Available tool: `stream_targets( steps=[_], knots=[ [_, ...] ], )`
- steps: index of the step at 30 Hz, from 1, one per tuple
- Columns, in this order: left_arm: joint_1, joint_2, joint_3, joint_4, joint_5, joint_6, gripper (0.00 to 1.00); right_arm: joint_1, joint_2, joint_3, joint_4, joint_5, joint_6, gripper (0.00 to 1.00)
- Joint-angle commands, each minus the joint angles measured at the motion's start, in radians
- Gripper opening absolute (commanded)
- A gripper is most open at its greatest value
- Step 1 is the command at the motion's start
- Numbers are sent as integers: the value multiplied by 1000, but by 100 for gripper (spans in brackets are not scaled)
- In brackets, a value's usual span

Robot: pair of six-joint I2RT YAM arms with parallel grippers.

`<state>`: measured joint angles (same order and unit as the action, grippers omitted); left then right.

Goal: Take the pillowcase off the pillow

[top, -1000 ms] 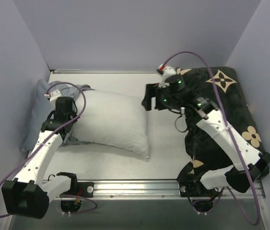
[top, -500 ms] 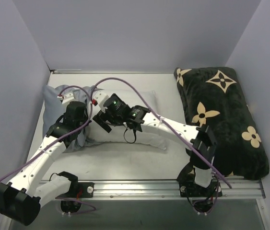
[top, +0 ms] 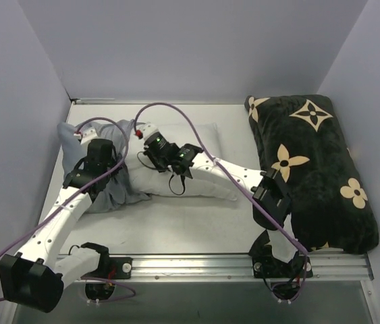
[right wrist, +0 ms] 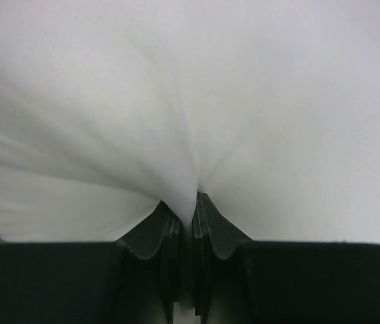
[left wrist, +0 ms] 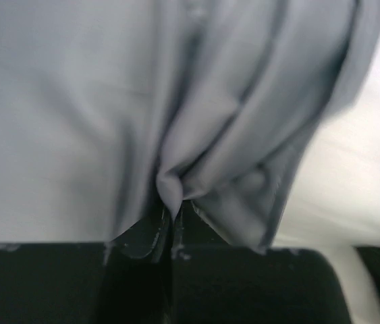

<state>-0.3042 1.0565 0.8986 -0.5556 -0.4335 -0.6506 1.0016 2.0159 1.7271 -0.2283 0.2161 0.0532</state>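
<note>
Grey-blue pillowcase [top: 117, 192] bunched at left of table [top: 196, 226], against left end of white pillow [top: 203, 138]. Left gripper [left wrist: 174, 226] pinched tight on a pillowcase fold. Right gripper [right wrist: 193, 216] clamped on pillow fabric. Black cushion [top: 311, 162], tan flower motifs, far right.

This looks like a robotics lab test cell. Blank lilac panels [top: 196, 47] box in a white desk [top: 196, 226] on three sides. Two white-and-black arms [top: 233, 179] sit bolted to an aluminium rail [top: 190, 263] along its near edge, and purple cables [top: 166, 105] loop loosely off their wrists.
</note>
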Motion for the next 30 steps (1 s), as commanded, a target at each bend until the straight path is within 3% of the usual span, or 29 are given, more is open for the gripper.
stream_targets(
  steps=[1,10,16,19,22,23,25,26,30],
  knots=[
    [109,-3,14,35,56,42,0,-148,-132,-49,-235,195,157,0],
    [444,31,-7,66,82,43,0,-242,-350,-3,-399,336,203,0],
    [632,62,-7,56,55,-4,0,-313,-352,123,-466,309,209,0],
    [666,86,23,62,87,15,0,-322,-332,262,-516,284,203,0],
    [633,97,55,115,206,77,19,-296,-324,311,-539,212,214,0],
    [578,103,74,115,234,94,38,-281,-318,333,-546,218,206,0],
    [498,120,141,92,233,158,52,-252,-312,341,-552,212,204,0],
    [403,109,163,82,186,175,69,-250,-312,336,-551,197,214,0],
    [266,60,235,31,190,215,85,-230,-306,347,-551,152,218,0]
  ],
)
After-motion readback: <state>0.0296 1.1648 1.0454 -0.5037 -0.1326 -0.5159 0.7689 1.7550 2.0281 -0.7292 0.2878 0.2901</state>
